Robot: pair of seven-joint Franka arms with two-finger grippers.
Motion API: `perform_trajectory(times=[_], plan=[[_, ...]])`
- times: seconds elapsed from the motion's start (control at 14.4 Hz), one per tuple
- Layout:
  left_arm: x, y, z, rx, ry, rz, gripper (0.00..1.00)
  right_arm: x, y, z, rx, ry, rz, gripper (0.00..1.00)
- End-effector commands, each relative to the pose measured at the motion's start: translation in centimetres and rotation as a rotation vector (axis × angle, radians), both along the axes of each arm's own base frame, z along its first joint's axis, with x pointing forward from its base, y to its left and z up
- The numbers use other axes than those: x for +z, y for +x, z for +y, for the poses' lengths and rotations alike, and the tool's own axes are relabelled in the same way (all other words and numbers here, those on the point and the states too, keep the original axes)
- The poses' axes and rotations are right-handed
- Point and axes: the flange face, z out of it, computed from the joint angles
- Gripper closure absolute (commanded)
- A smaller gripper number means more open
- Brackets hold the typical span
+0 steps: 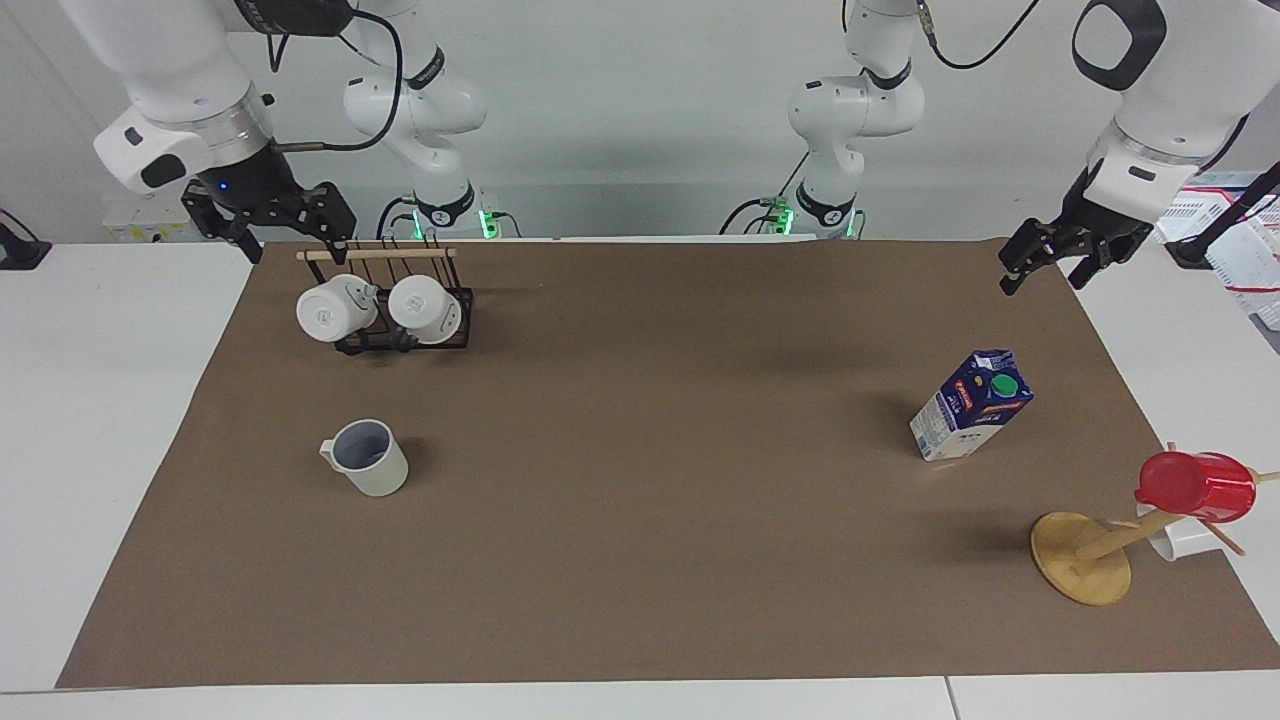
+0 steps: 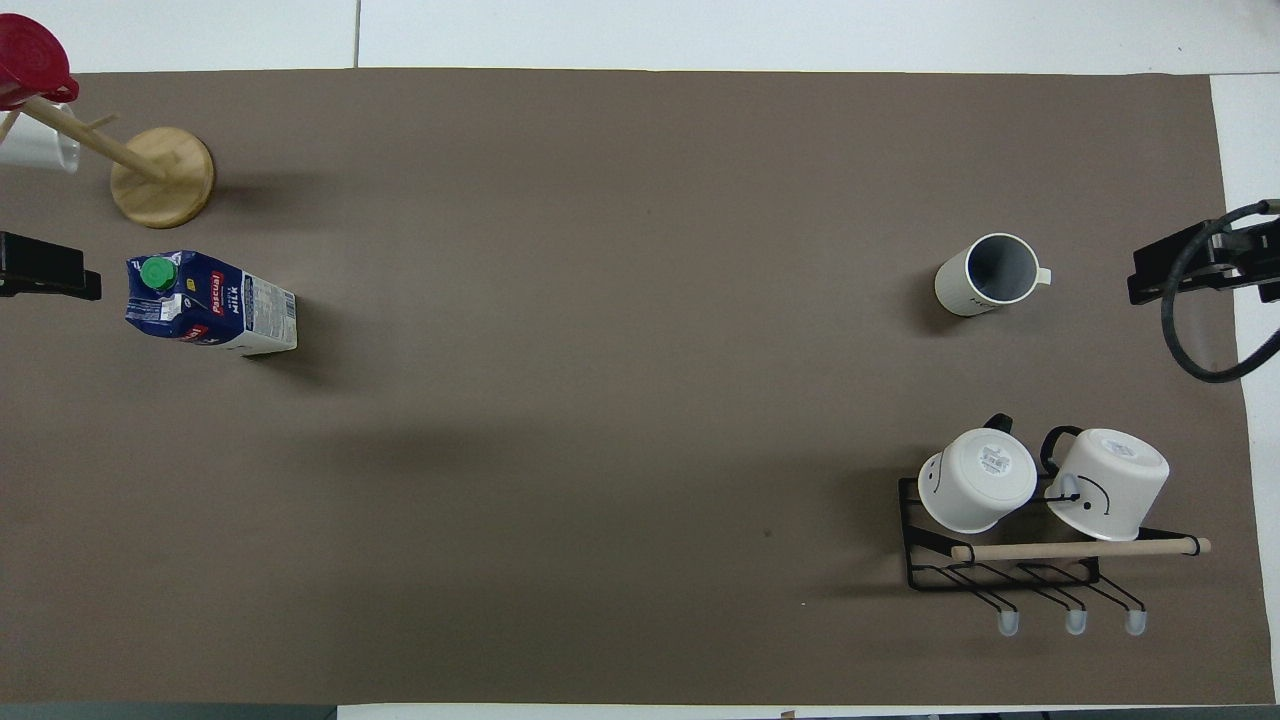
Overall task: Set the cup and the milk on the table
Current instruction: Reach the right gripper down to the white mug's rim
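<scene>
The beige cup [image 1: 368, 458] with a grey inside stands upright on the brown mat [image 1: 640, 480] that covers the white table [image 1: 100, 420], toward the right arm's end; it also shows in the overhead view [image 2: 985, 274]. The blue and white milk carton [image 1: 972, 405] with a green cap stands upright on the mat toward the left arm's end, also seen from overhead [image 2: 210, 304]. My right gripper [image 1: 296, 246] is open and empty, raised over the mat's edge level with the cup. My left gripper [image 1: 1045, 280] is open and empty, raised over the mat's corner at its own end.
A black wire rack [image 1: 405, 325] holding two white mugs stands nearer to the robots than the cup. A wooden mug tree [image 1: 1082, 557] with a red cup [image 1: 1195, 486] and a white mug stands farther from the robots than the milk.
</scene>
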Motion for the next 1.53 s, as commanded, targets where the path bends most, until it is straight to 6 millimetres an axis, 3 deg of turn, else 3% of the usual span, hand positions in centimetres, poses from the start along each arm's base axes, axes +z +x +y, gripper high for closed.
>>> perform_trajectory(times=[0.0,0.35,0.63,0.76,1.18,1.46], plan=[[0.1,-0.7,0.5,-0.003,0.016,-0.014,0.0,0.1,0.2,-0.1,0.02,0.012,-0.007,0.0],[0.1,-0.7,0.5,-0.003,0.016,-0.012,0.0,-0.1,0.2,-0.1,0.016,0.012,-0.006,0.0],[0.1,-0.7,0.4,-0.005,0.016,-0.014,0.0,-2.2,-0.1,-0.2,0.024,-0.011,-0.031,0.0],[-0.1,-0.7,0.4,-0.005,0.016,-0.012,0.0,-2.8,0.7,-0.2,0.031,-0.011,-0.069,0.0],[-0.3,-0.7,0.4,-0.003,0.016,-0.014,0.0,-14.6,3.3,0.4,0.132,0.002,-0.088,0.0],[-0.6,-0.8,0.2,-0.007,0.015,-0.021,0.0,-21.2,5.6,3.2,0.203,0.006,-0.166,0.0]])
